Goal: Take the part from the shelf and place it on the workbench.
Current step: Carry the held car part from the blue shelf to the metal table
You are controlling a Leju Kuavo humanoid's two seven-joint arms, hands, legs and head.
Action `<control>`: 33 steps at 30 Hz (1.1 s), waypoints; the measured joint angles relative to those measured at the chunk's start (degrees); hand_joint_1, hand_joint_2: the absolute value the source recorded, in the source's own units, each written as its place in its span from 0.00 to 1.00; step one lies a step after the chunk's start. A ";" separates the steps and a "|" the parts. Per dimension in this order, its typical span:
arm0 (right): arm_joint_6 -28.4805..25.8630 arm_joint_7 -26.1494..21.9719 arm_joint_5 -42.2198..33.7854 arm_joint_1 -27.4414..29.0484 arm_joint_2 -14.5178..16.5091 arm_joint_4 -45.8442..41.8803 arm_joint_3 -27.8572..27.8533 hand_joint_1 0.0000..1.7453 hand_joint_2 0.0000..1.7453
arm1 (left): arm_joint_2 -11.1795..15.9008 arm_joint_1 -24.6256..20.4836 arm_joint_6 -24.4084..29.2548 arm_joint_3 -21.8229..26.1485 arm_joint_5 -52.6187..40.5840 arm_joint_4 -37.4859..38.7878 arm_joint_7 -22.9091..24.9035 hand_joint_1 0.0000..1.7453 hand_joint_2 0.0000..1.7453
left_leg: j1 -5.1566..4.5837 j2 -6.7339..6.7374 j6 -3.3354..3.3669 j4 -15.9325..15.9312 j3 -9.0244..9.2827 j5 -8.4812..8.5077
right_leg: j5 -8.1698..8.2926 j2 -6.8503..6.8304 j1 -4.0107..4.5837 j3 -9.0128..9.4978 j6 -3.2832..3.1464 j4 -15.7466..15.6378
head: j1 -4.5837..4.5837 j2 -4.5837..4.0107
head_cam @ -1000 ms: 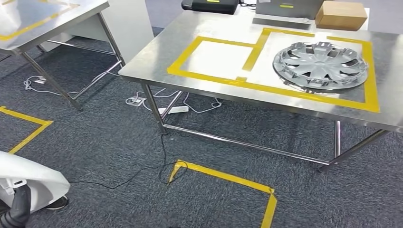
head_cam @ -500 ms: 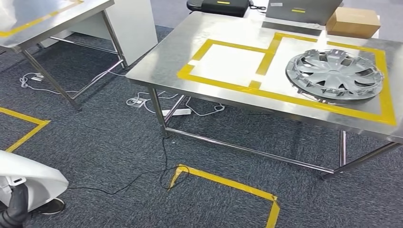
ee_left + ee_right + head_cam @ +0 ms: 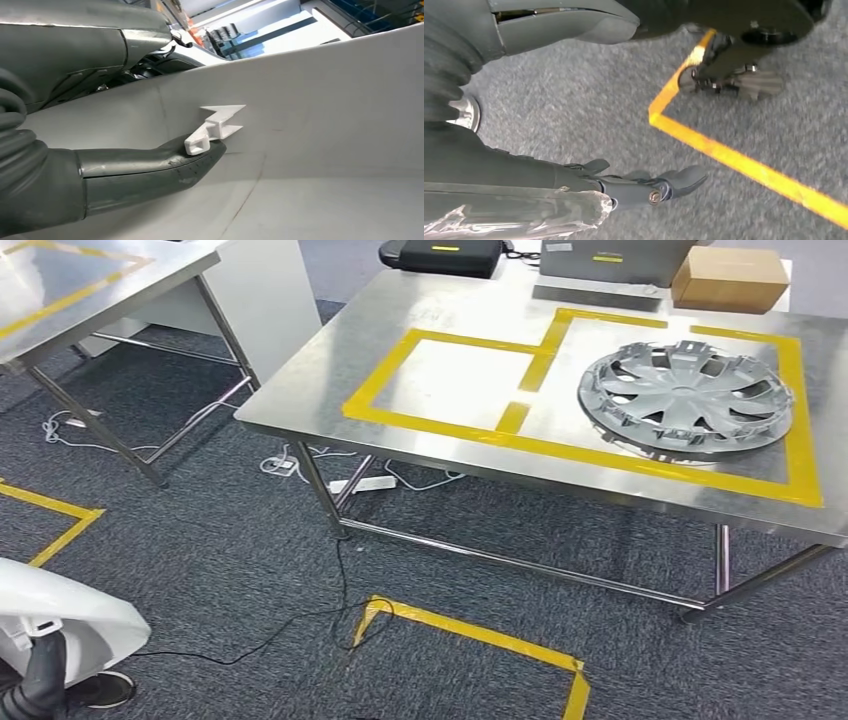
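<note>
We judge the task about half done. The white part (image 3: 70,615) is off the shelf and in our left arm's keeping, low at 8 o'clock in the head view. It has not yet reached the workbench (image 3: 300,390), which stands well apart from it, ahead at 1 o'clock. On the bench a silver hubcap (image 3: 685,395) lies inside the taped frame at about 2 o'clock, and the taped square beside it is bare. What is left, as we read it, is to close in on the bench and set the part down.

The head view gives us the bench and 1 corner of the part. The left wrist view gives the grip: the left hand (image 3: 150,167) lays its thumb flat against the part's white wall, its tip touching a small white clip (image 3: 215,127). The other fingers are hidden, so we take it as holding but cannot tell how.

In the right wrist view the right hand (image 3: 644,187) hangs over grey carpet near a yellow tape line (image 3: 734,160), fingers stretched out and holding nothing.
</note>
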 joint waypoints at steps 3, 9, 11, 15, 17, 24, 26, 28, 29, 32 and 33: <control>0.45 0.17 -0.15 -0.16 0.02 0.03 -0.14 0.00 1.00 | 0.01 -0.13 -0.06 -0.01 -0.01 0.07 0.00 1.00 1.00 | -0.01 -1.72 0.70 -10.18 3.63 6.02 | -0.39 1.21 -0.05 0.44 0.48 0.06 | 0.03 0.00; 0.55 0.26 -0.22 -0.11 -0.01 0.03 -0.21 0.00 1.00 | 0.08 -0.48 -0.15 -0.02 0.03 0.25 0.00 1.00 1.00 | 0.29 -0.76 2.07 -14.05 5.26 7.32 | -1.57 1.72 -0.13 -0.97 2.59 1.28 | 0.46 0.00; 0.54 0.25 -0.22 -0.21 -0.02 0.02 -0.21 0.00 1.00 | 0.09 -0.56 -0.15 -0.03 0.03 0.28 0.00 1.00 1.00 | 0.41 0.33 2.48 -14.27 5.63 7.12 | -4.67 0.09 -0.14 -4.28 3.18 7.64 | 0.90 0.00; 0.54 0.29 -0.27 -0.07 -0.03 0.02 -0.24 0.00 1.00 | 0.15 -0.66 -0.15 -0.01 0.02 0.44 0.00 1.00 1.00 | 0.51 2.32 2.50 -14.27 6.29 6.51 | -4.76 -0.83 -0.47 -8.30 3.90 13.80 | 1.03 0.00; 0.54 0.32 -0.26 -0.01 -0.09 0.02 -0.25 0.00 1.00 | 0.16 -0.69 -0.15 -0.01 0.04 0.50 0.00 1.00 1.00 | 0.56 3.15 2.03 -14.26 7.01 6.03 | -0.59 -2.56 -0.53 -4.63 4.13 6.19 | 1.08 0.00; 0.56 0.31 -0.18 -0.17 -0.13 0.02 -0.26 0.00 1.00 | 0.16 -0.89 0.15 -0.04 0.09 0.51 0.00 1.00 1.00 | 0.29 3.75 0.05 -12.94 7.47 4.12 | 1.69 -2.06 -0.43 -1.49 1.42 -0.55 | 0.95 0.00; 0.57 0.26 -0.14 -0.24 -0.13 0.02 -0.26 0.00 1.00 | 0.16 -0.90 0.25 -0.05 0.11 0.52 0.00 1.00 1.00 | 0.37 1.80 -0.18 -6.66 4.55 0.58 | 1.79 -0.98 -0.52 -1.54 0.80 -0.62 | 0.75 0.00; 0.58 0.22 -0.13 -0.28 -0.13 0.02 -0.26 0.00 1.00 | 0.16 -0.90 0.31 -0.08 0.14 0.54 0.00 1.00 1.00 | 0.35 1.06 -0.13 0.83 0.71 -2.32 | 1.78 0.30 -0.45 -1.59 0.53 -0.61 | 0.66 0.00; 0.58 0.22 -0.12 -0.23 -0.13 0.02 -0.26 0.00 1.00 | 0.16 -0.90 0.32 -0.09 0.15 0.55 0.00 1.00 1.00 | 0.34 0.94 -0.02 2.36 -0.26 -2.22 | 1.78 1.00 -0.41 -1.57 0.50 -0.61 | 0.66 0.00; 0.59 0.22 -0.11 -0.13 -0.13 0.02 -0.26 0.00 1.00 | 0.17 -0.90 0.33 -0.07 0.19 0.55 0.00 1.00 1.00 | 0.34 -0.48 0.68 -4.90 2.58 3.37 | 1.85 3.22 -0.44 -1.43 0.64 -0.60 | 0.65 0.00; 0.60 0.22 -0.11 -0.19 -0.12 0.02 -0.26 0.00 1.00 | 0.17 -0.90 0.33 -0.07 0.21 0.55 0.00 1.00 1.00 | 0.41 -1.68 0.96 -8.77 4.25 4.96 | 1.84 3.96 -0.36 -1.50 0.83 -0.47 | 0.67 0.00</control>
